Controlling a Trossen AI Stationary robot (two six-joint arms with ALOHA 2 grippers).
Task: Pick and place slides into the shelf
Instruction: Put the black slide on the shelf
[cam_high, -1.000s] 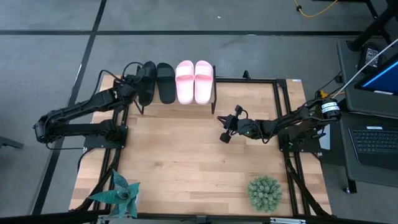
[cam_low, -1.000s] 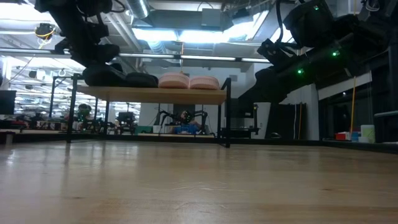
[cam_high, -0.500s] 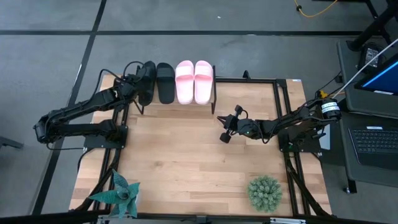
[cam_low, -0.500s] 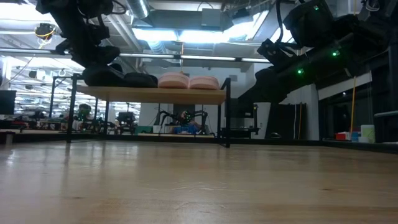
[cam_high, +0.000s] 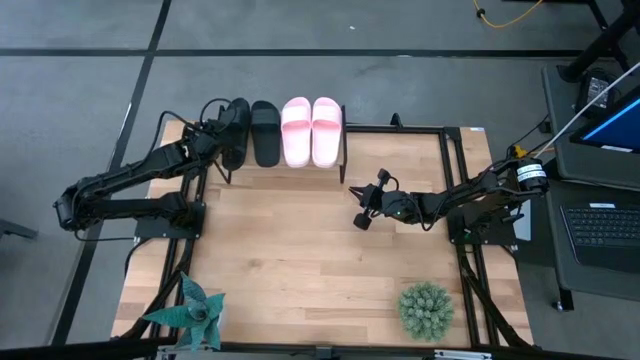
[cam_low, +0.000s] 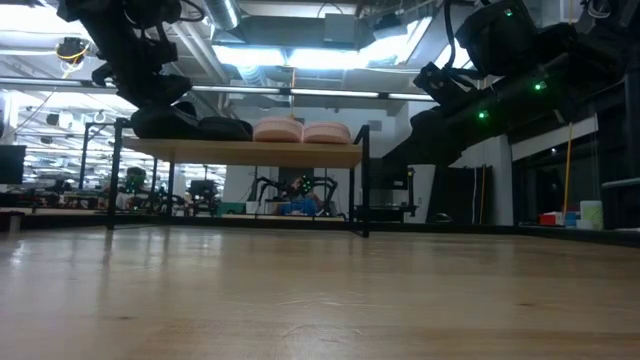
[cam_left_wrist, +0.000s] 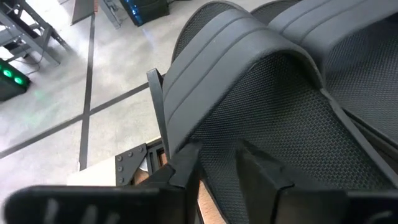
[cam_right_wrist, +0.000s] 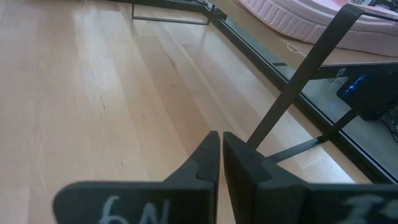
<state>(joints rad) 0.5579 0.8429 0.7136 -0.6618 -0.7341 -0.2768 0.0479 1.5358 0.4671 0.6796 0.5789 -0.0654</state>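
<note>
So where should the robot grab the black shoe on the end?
Probably by its long outer edge, coming from above at the open end of the shelf. That black shoe is tilted, and the left gripper is already there; the other side faces its neighbour.

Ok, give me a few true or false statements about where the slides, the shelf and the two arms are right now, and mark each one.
1. All four slides sit on the shelf. True.
2. The pink pair lies left of the black pair in the high view. False: pink is on the right.
3. The left gripper is at the outermost black slide. True.
4. The right gripper holds a pink slide. False: its jaws are shut on nothing, over the table.
5. Two potted plants stand on the shelf. False: they stand at the table's near edge.
</note>
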